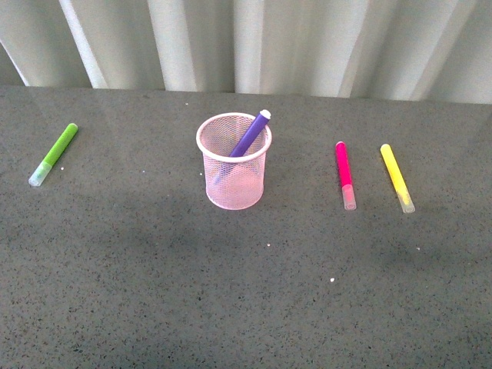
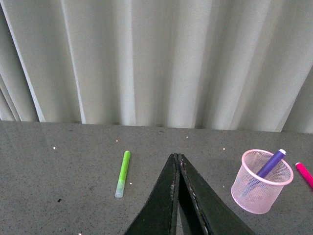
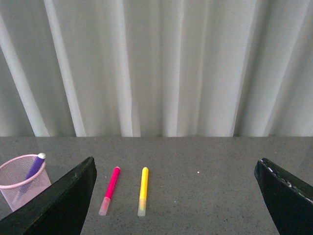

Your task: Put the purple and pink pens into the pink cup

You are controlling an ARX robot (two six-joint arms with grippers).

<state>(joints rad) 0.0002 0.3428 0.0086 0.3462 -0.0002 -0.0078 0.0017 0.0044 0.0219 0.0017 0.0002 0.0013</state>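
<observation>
The pink cup (image 1: 234, 162) stands upright mid-table, a round wire-mesh holder. The purple pen (image 1: 249, 135) leans inside it, its end sticking out past the rim. The pink pen (image 1: 344, 174) lies flat on the table to the cup's right, clear cap toward the front. Neither arm shows in the front view. In the left wrist view my left gripper (image 2: 177, 156) is shut and empty, with the cup (image 2: 259, 188) off to one side of it. In the right wrist view my right gripper (image 3: 176, 169) stands wide open and empty, the pink pen (image 3: 110, 189) lying beyond one finger.
A yellow marker (image 1: 397, 177) lies just right of the pink pen. A lime-green marker (image 1: 54, 154) lies far left on the grey table (image 1: 246, 292). A pleated white curtain (image 1: 246, 42) closes off the back edge.
</observation>
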